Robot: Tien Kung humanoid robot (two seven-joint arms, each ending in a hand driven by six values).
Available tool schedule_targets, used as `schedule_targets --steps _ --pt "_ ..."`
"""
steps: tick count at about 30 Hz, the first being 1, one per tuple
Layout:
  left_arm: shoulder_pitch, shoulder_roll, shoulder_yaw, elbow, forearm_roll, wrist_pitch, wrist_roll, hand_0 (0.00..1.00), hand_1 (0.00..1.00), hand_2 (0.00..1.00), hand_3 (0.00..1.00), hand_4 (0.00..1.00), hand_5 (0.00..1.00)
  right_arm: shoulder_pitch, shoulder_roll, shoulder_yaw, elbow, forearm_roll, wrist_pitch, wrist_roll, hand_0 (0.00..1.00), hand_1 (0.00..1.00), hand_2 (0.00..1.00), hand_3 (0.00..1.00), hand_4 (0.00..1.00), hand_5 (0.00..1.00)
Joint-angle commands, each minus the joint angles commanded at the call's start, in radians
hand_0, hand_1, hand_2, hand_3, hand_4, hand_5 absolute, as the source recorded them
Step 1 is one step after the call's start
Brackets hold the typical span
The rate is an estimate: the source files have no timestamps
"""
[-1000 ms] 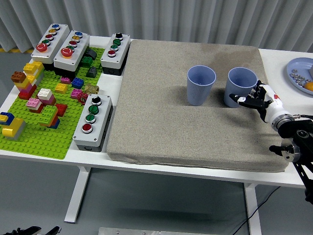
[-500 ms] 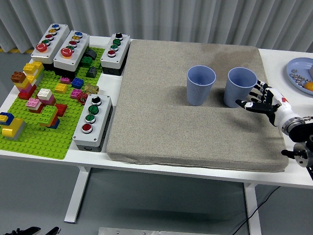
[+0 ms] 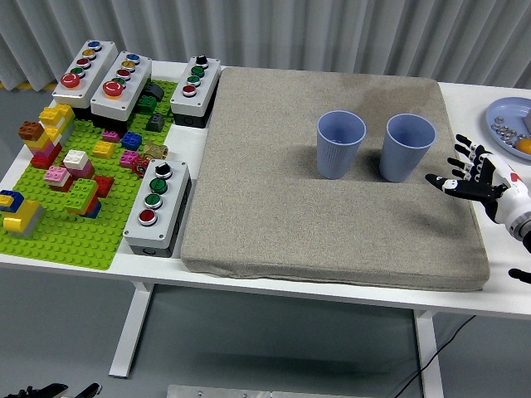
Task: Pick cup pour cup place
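Since released, right hand (image 3: pixel 479 177) farther from cup (image 3: pixel 407 148).

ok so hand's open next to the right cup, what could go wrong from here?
1. The right hand is spread and apart from the right cup; a sideways approach could tip it.
2. The left cup stands close beside it, so a pushed cup may knock it.
3. Both stand on the soft grey mat, likely a less steady base.

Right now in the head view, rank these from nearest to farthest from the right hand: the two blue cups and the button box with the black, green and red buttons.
1. Right blue cup, just left of the right hand.
2. Left blue cup, mid-mat, one place further left.
3. Button box, off the mat's left edge.
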Motion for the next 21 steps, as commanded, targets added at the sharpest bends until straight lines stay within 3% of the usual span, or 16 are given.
schedule_targets --steps 3,12,16,17,21 --pt "0.001 0.000 0.001 0.000 -0.003 0.001 -0.001 0.767 0.769 0.827 0.694 0.500 0.998 0.018 0.002 0.015 -0.002 0.002 -0.008 0.002 0.970 0.922 0.998 0.996 0.879 0.146" --pt "-0.005 0.004 0.009 0.000 -0.010 0.003 -0.002 0.768 0.769 0.827 0.693 0.501 0.998 0.207 -0.021 0.102 -0.082 0.039 -0.020 0.010 0.968 0.916 0.998 0.979 0.877 0.159" --pt "-0.006 0.006 0.014 0.000 -0.012 0.002 0.000 0.768 0.769 0.827 0.693 0.501 0.998 0.282 -0.011 0.128 -0.144 0.128 -0.073 0.069 0.968 0.916 0.998 0.979 0.877 0.159" --pt "-0.006 0.007 0.017 0.000 -0.015 0.001 0.000 0.768 0.769 0.827 0.691 0.500 0.998 0.297 -0.005 0.131 -0.160 0.167 -0.102 0.101 0.915 0.848 0.852 0.823 0.849 0.668" --pt "-0.004 0.007 0.029 0.000 -0.026 0.001 0.000 0.768 0.769 0.827 0.691 0.500 0.998 0.342 0.033 0.146 -0.217 0.324 -0.179 0.205 0.915 0.848 0.852 0.823 0.849 0.668"
